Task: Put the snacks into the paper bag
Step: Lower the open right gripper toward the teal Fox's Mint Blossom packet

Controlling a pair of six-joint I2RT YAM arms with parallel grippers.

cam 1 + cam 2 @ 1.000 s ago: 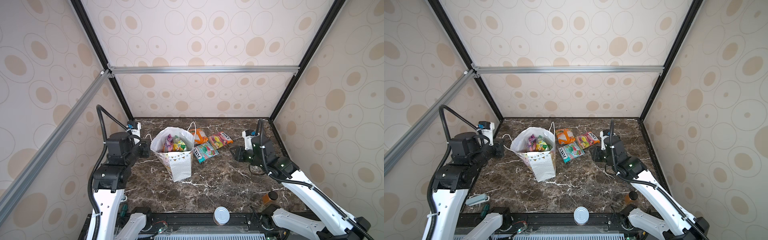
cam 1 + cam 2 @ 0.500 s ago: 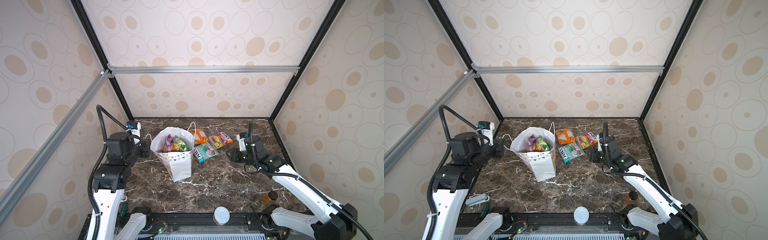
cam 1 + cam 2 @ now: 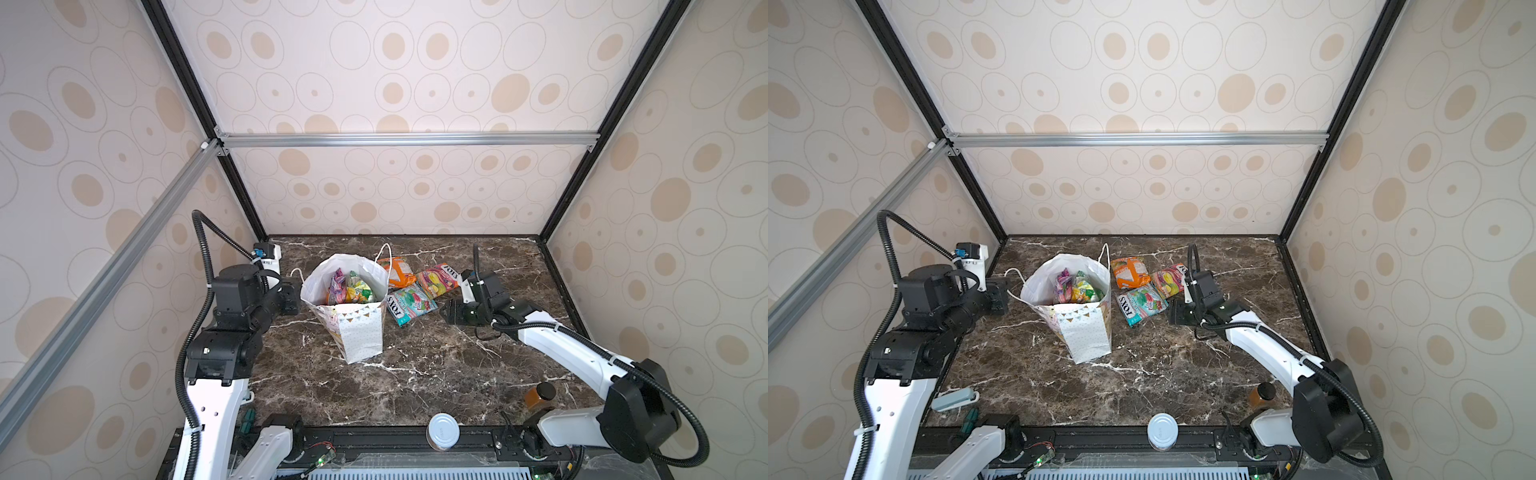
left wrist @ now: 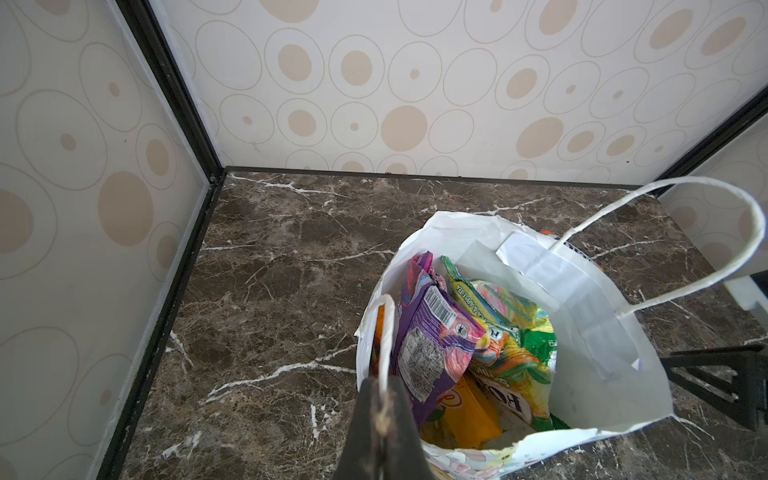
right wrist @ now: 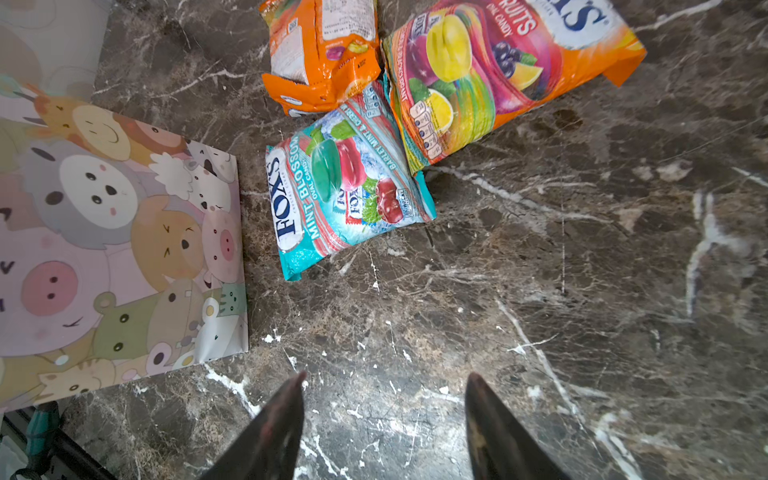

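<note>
The cord handle (image 4: 385,332) is clenched by the left tool (image 4: 380,395); the glossy teal FOX'S packet (image 5: 345,195) could be skidded aside by the spread, empty right tool (image 5: 386,378).

Dark marble worktop (image 3: 415,386), white veins all over. Left of centre, the paper bag (image 3: 357,332) stands upright. Just to its right, three packets lie flat in a tight cluster: the orange packet (image 3: 400,272) at the back, the pink-and-yellow packet (image 3: 436,282) beside it, and the teal packet (image 3: 411,305) in front, touching both. Front right, an amber bottle (image 3: 540,397) stands alone, and a silver-lidded can (image 3: 443,432) sits at the front edge.
</note>
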